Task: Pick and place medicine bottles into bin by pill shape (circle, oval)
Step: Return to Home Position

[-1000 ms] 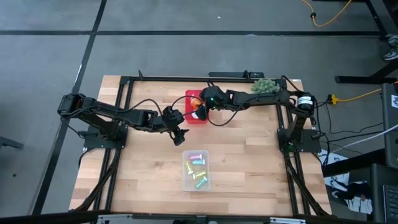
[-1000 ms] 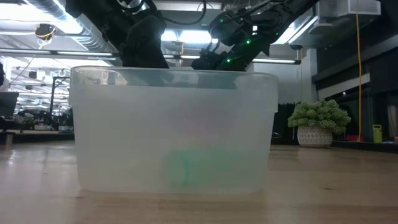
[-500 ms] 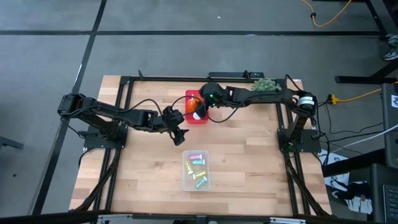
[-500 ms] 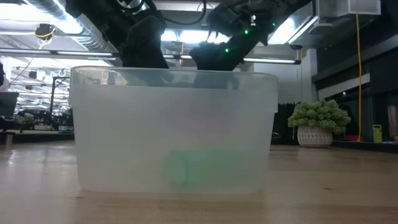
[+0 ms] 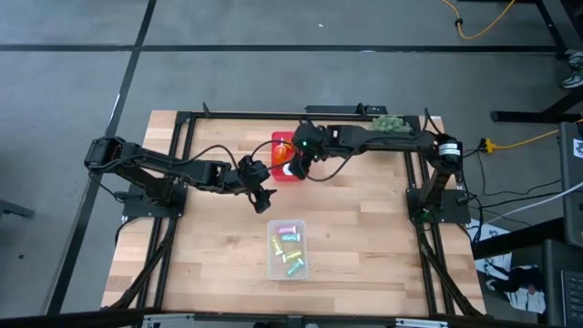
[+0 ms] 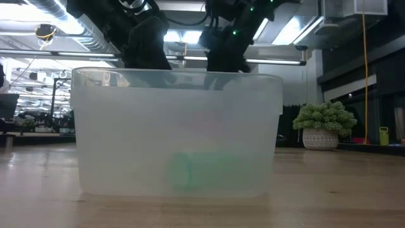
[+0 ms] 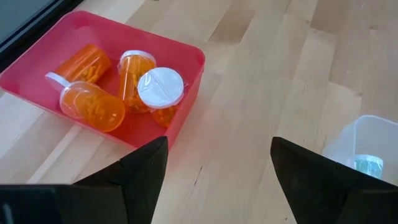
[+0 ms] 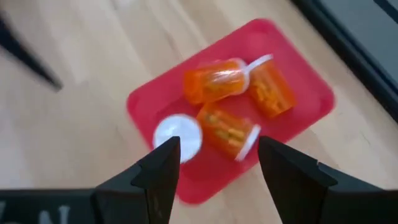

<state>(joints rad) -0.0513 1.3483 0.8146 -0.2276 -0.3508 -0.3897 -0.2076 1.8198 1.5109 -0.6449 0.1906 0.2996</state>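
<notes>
A red bin (image 5: 276,144) at the table's far middle holds several orange bottles with white caps (image 8: 214,82); they lie on the bin's floor, and one stands upright with its cap up (image 7: 161,87). A clear bin (image 5: 288,251) nearer the front holds several small pastel bottles (image 5: 290,239). My right gripper (image 8: 217,168) hangs open over the red bin (image 8: 298,118), above the bottles and touching none. My left gripper (image 7: 217,180) is open and empty between the two bins; in the high view (image 5: 265,199) it is to the left of the red bin's near end.
A green spiky plant in a pot (image 5: 387,124) stands at the far right; it also shows in the low view (image 6: 323,125). The clear bin (image 6: 177,133) fills the low view. Bare wood (image 5: 364,237) lies to the right of the clear bin.
My right gripper has risen a little over the red bin and tipped from a slant to pointing more steeply down. My left arm has kept still.
</notes>
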